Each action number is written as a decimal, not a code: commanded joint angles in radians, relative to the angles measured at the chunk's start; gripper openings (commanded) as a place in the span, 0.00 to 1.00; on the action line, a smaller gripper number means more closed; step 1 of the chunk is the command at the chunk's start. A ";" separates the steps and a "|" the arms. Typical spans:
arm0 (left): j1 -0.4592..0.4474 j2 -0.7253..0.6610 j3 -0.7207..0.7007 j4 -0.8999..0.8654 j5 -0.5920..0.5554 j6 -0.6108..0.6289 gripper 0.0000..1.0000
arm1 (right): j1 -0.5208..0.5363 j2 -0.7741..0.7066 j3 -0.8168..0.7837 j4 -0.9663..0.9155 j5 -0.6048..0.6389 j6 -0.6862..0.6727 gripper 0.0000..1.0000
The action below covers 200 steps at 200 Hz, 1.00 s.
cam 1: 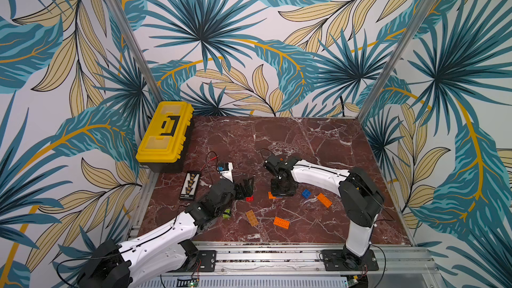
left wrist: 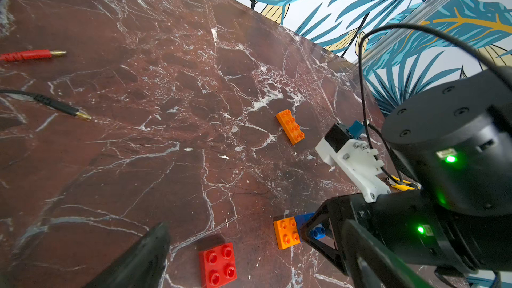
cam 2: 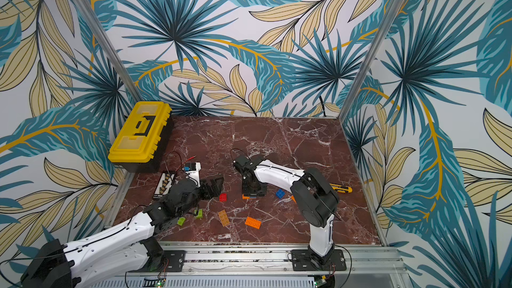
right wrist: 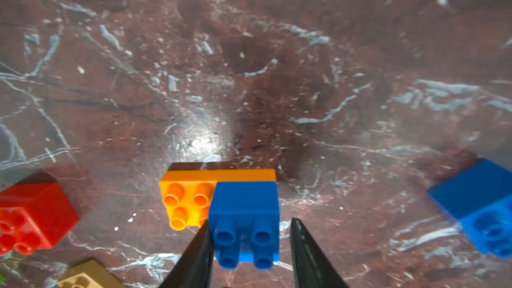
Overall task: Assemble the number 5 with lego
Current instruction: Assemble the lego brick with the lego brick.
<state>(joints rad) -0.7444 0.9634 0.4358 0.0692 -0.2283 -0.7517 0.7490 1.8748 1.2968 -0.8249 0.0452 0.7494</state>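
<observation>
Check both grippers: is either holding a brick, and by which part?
Nothing is held. Right gripper straddles the blue brick stacked on the orange brick, one finger at its side, the other clear of it. Left gripper open, empty.

Marble table (cam 1: 304, 145) bearing scattered lego (cam 1: 281, 222), toolbox (cam 1: 165, 131)

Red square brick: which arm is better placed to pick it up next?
Left. The open left tool is just beside the red brick, while the right tool straddles the blue brick stacked on an orange brick.
</observation>
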 commanded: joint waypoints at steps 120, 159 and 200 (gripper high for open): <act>0.005 0.014 -0.016 0.014 0.004 0.001 1.00 | 0.000 0.046 -0.036 -0.025 0.009 -0.020 0.24; 0.005 0.020 -0.019 0.020 0.006 -0.003 1.00 | 0.000 0.123 -0.156 0.024 -0.047 -0.010 0.20; 0.007 0.035 -0.018 0.033 0.010 -0.003 1.00 | -0.003 0.134 -0.176 0.020 -0.027 -0.015 0.19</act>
<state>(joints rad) -0.7441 0.9829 0.4358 0.0723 -0.2237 -0.7521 0.7456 1.8400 1.2289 -0.7555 0.0479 0.7399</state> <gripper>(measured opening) 0.997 0.329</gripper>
